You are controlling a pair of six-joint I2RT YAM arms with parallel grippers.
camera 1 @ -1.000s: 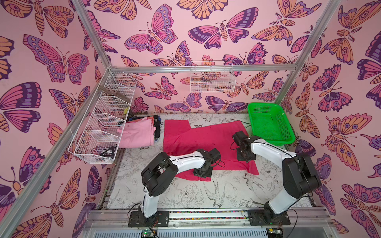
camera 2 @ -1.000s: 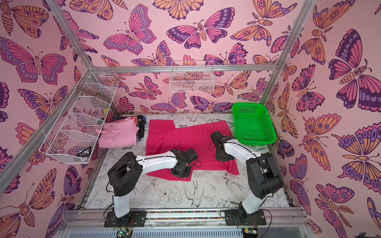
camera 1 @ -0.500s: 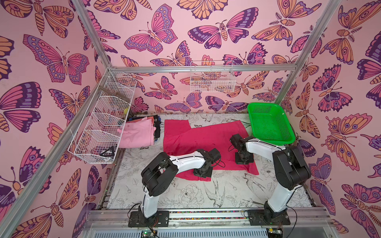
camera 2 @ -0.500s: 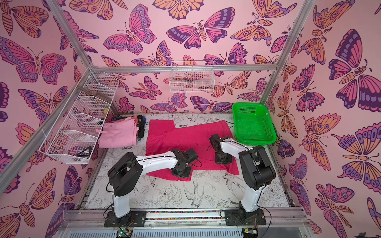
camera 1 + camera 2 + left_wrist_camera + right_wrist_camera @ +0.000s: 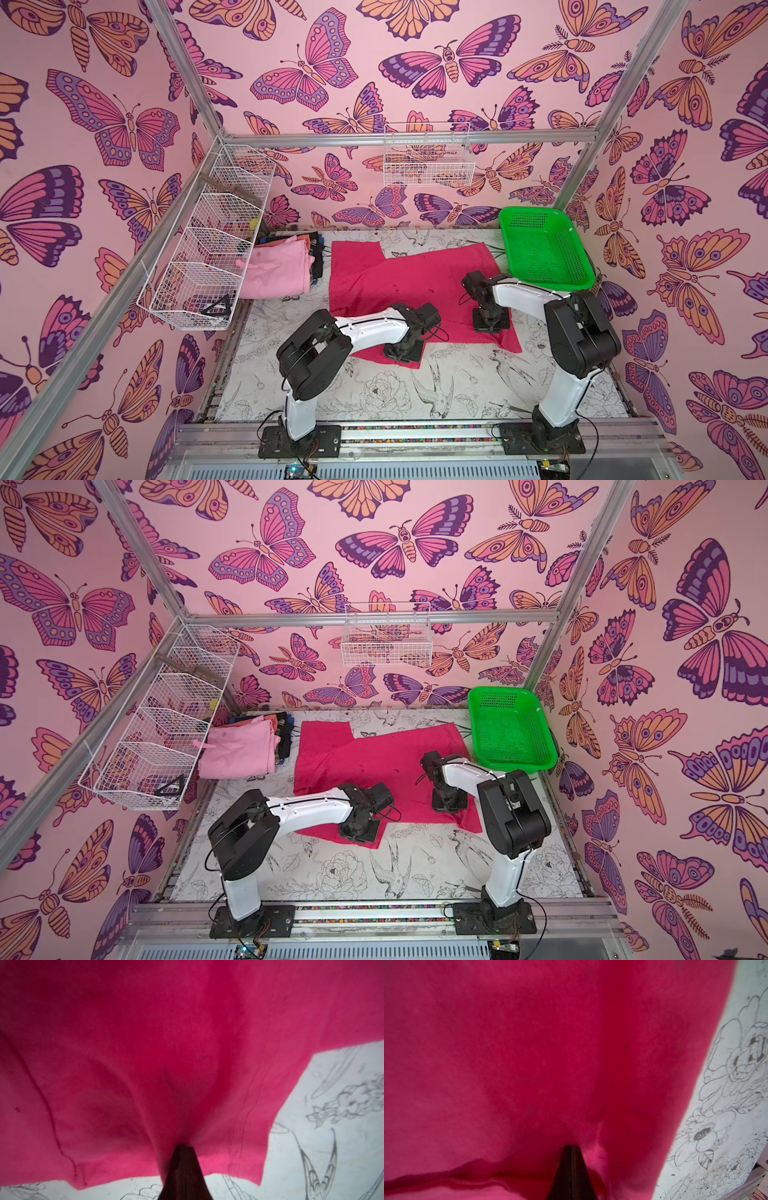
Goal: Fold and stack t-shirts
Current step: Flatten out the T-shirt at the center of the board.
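While left gripper [image 5: 402,354] and right gripper [image 5: 490,323] pinched the spread crimson cloth t-shirt [image 5: 395,278], no fold looked done; light pink cloth t-shirt [image 5: 276,270] sat stacked.

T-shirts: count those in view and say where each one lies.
4 at least. The crimson t-shirt lies spread mid-table. The light pink t-shirt tops the pile at the table's left rear. An orange t-shirt and a dark t-shirt peek from beneath it. More may be hidden.
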